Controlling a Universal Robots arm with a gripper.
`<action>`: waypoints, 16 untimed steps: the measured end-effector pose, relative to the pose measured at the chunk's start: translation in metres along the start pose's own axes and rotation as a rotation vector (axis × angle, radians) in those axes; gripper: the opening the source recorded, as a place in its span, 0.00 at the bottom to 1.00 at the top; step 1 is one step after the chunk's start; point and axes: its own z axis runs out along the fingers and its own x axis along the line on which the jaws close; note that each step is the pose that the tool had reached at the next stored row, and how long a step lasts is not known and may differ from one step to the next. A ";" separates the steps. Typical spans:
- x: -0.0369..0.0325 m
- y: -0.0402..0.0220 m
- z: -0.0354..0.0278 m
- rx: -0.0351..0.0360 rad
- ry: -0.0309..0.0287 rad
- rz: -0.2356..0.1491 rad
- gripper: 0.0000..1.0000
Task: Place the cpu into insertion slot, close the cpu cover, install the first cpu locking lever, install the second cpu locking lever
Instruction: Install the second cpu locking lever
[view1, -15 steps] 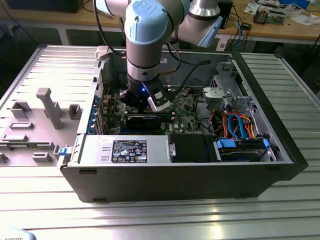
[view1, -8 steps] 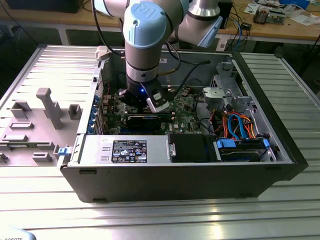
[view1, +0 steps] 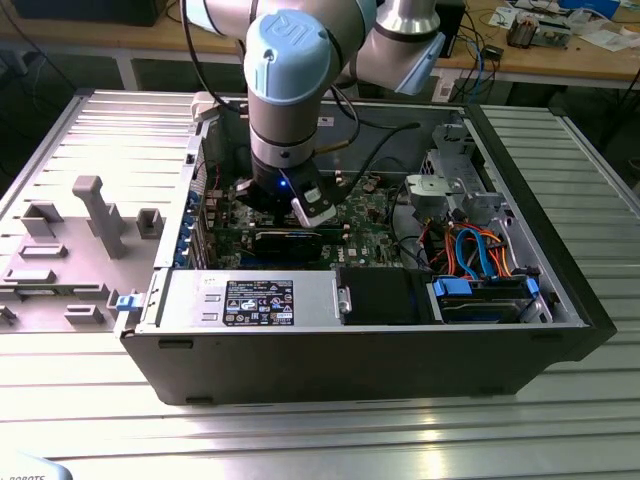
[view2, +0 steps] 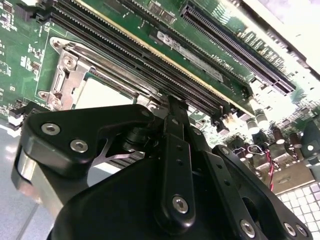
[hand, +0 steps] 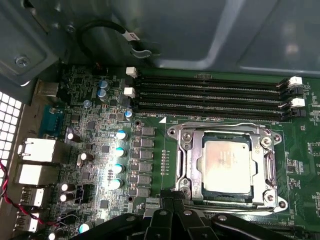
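Black end effector (hand: 172, 212), fingers apparently closed on nothing, hovered just beside the silvery square cpu cover (hand: 226, 167); dull grey cpu (hand: 226, 166) sat seated in its slot beneath. Lever work demanded steady, square pressure.

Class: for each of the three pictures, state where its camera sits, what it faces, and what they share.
Exterior view: off the arm, facing the open grey computer case; grey-blue arm shows.
First wrist view: on the arm, facing the silver-grey square cpu.
Second wrist view: on the arm, facing long black memory slots.
Shared: green circuit board, black gripper.
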 end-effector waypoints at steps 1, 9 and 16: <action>0.0004 -0.0001 0.0004 -0.0022 0.0000 0.000 0.11; 0.0064 0.0001 0.0013 -0.0035 -0.0012 -0.003 0.11; 0.0092 0.0036 -0.0112 -0.0035 -0.0011 -0.003 0.11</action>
